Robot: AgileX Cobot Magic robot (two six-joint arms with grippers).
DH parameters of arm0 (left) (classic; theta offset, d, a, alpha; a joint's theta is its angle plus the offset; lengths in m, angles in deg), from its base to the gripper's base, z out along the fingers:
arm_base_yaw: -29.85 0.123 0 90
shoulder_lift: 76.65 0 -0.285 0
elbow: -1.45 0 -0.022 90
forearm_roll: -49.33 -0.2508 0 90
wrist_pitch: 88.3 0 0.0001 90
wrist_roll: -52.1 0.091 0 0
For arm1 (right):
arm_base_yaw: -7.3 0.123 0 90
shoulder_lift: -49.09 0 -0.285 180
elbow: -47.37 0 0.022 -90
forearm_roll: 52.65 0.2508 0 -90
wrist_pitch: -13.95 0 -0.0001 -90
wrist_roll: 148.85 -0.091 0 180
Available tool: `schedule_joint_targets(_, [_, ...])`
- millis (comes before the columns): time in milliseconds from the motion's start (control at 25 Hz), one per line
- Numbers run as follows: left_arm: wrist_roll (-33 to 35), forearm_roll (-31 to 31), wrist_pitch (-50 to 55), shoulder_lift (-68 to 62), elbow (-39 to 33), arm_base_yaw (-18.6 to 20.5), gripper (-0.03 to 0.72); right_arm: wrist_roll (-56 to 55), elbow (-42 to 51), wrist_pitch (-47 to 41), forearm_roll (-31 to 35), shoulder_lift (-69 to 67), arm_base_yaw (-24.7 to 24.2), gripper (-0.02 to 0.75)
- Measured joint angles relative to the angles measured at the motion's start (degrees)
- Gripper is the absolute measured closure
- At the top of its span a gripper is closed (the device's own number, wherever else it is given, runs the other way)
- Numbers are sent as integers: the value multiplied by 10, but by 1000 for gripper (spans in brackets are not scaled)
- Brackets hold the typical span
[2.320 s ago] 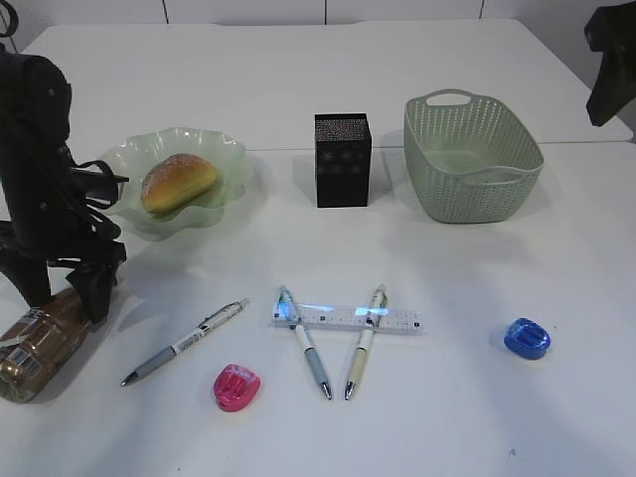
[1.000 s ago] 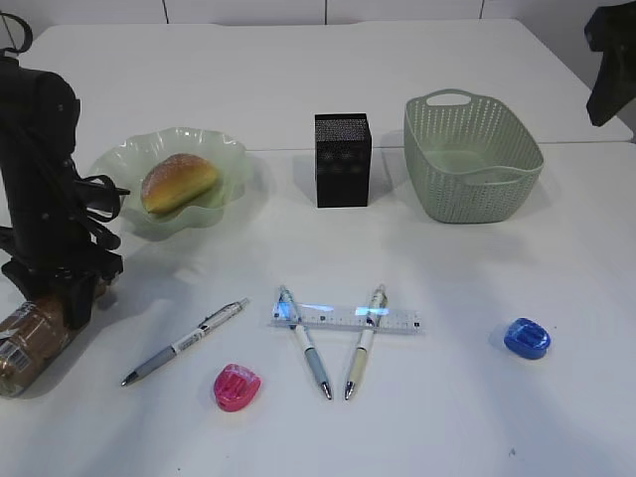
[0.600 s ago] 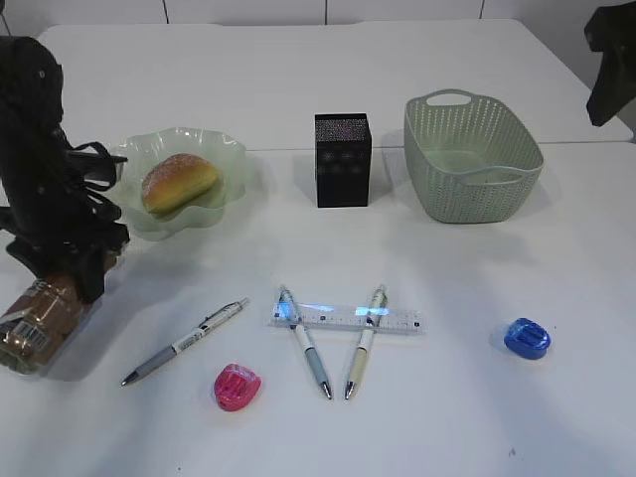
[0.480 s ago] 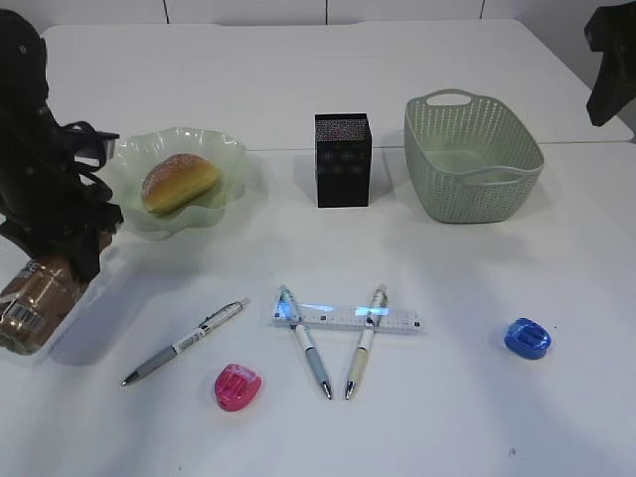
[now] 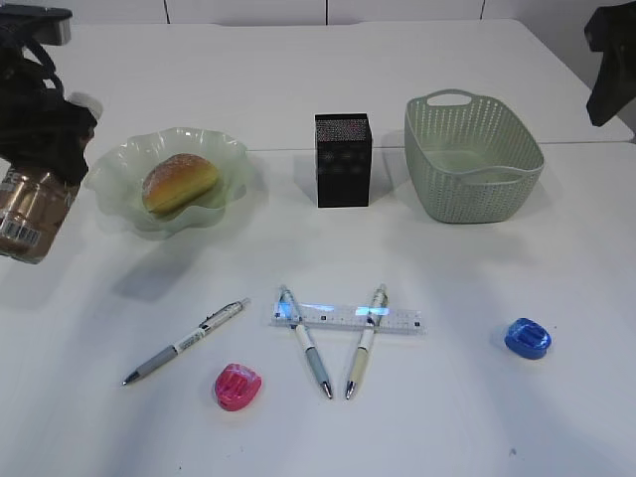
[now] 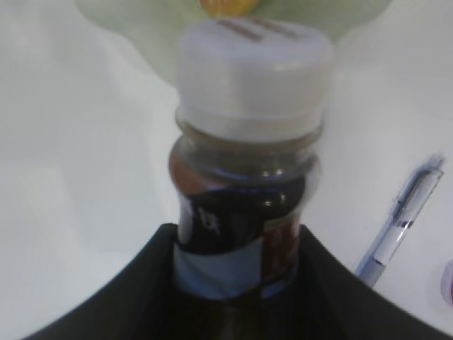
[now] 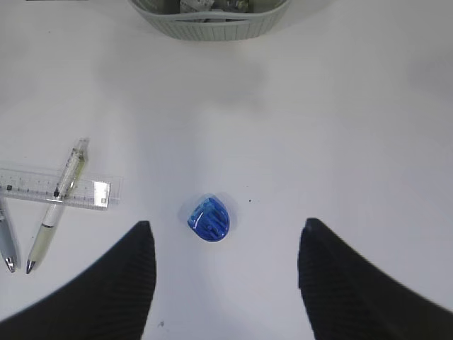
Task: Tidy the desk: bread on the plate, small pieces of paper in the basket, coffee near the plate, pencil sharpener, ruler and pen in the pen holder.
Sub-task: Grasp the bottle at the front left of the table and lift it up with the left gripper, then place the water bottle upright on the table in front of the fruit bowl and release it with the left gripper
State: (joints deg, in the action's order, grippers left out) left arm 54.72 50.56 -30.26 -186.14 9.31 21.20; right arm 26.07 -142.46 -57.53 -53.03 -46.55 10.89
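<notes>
**Coffee lifted off desk**

Raised clear since a moment ago: coffee (image 5: 28, 209), clamped in left gripper (image 6: 237, 283), now hanging left of plate (image 5: 224, 149); only setting down remains. Right gripper (image 7: 223, 283) spread wide above blue sharpener (image 7: 209, 219), empty. Bread (image 5: 179, 183) on plate. Paper (image 7: 212, 6) in basket (image 5: 517, 184). Holder (image 5: 343, 159) contents hidden.

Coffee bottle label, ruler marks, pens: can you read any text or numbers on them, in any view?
Coffee bottle: label print too blurred to read.
Ruler: scale marks visible, numbers too small to read.
Pens: no legible print.
Nothing else carries readable text.
</notes>
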Motion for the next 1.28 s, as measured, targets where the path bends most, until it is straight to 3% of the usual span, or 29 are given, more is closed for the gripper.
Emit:
schedule_joint_targets(120, [0,0,-63,40,-39,0,384,0,0,0,0,0,0,239])
schedule_joint_targets(320, [0,0,-225,118,-178,0,384,0,0,0,0,0,0,239])
schedule_joint_targets(520, [0,0,-489,189,-352,0,384,0,0,0,0,0,0,239])
schedule_joint_targets(720, [0,35,-742,205,-466,0,383,0,0,0,-8,0,0,239])
schedule_joint_targets(880, [-14,61,-869,186,-507,0,383,0,0,0,-10,0,0,239])
schedule_joint_targets(1280, [-67,57,-1042,94,-508,0,382,0,0,0,-27,0,0,239])
